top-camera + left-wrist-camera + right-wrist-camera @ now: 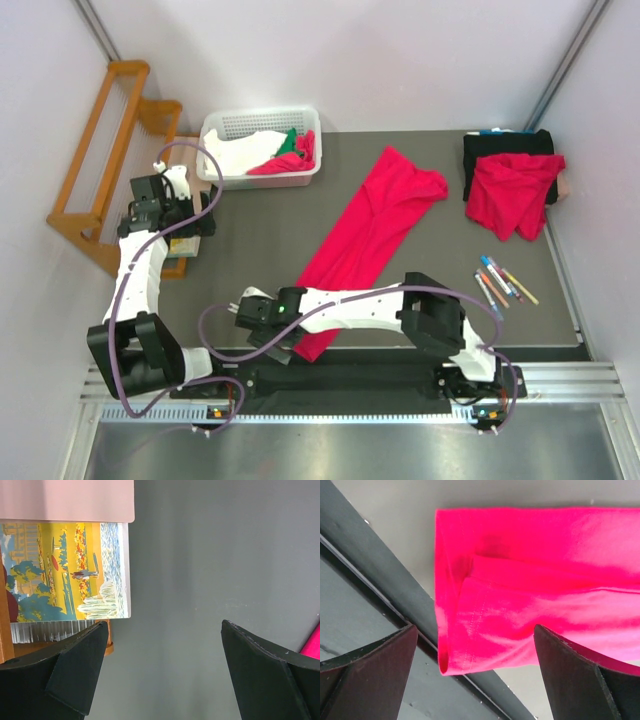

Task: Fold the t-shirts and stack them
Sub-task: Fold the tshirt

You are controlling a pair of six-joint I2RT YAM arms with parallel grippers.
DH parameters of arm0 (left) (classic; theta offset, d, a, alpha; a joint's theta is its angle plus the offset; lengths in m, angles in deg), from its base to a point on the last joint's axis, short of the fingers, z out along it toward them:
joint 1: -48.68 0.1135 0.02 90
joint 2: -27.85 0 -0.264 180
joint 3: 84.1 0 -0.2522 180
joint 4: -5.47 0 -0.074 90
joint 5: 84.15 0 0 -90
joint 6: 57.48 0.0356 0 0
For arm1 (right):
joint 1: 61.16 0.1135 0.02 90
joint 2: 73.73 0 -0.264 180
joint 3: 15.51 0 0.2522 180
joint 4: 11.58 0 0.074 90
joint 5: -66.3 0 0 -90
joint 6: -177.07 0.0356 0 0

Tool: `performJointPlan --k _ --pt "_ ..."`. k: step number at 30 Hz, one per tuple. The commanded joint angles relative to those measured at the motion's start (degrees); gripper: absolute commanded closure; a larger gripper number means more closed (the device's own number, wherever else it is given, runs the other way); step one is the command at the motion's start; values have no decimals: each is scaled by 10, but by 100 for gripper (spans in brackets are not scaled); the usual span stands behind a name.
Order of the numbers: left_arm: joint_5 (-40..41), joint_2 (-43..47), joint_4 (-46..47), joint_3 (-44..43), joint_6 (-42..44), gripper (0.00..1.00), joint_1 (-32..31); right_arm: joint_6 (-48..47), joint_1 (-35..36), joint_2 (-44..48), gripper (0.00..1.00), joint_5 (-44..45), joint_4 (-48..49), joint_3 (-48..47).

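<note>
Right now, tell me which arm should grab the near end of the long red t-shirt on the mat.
Right. The right gripper is open above that end of the t-shirt, at the mat edge. The left gripper, also open, sits far left beside a picture box, away from that end.

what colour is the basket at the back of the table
White basket, clearest in the top external view.

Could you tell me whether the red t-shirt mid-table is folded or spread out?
Folded lengthwise: the t-shirt lies as a narrow strip, layers doubled at its near end.
</note>
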Motion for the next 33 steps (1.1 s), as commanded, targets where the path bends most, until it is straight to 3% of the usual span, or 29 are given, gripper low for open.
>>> performJointPlan --k 1,16,25,33 --pt "3 18 9 2 9 1 5 8 -24 42 0 -42 52 28" --pt "12 25 10 0 15 1 6 -41 -79 -21 0 -160 115 -32" --pt "7 21 15 1 14 1 6 -19 -94 11 0 -189 133 2" --pt "13 23 13 1 18 1 7 -38 -138 122 0 -151 87 -4"
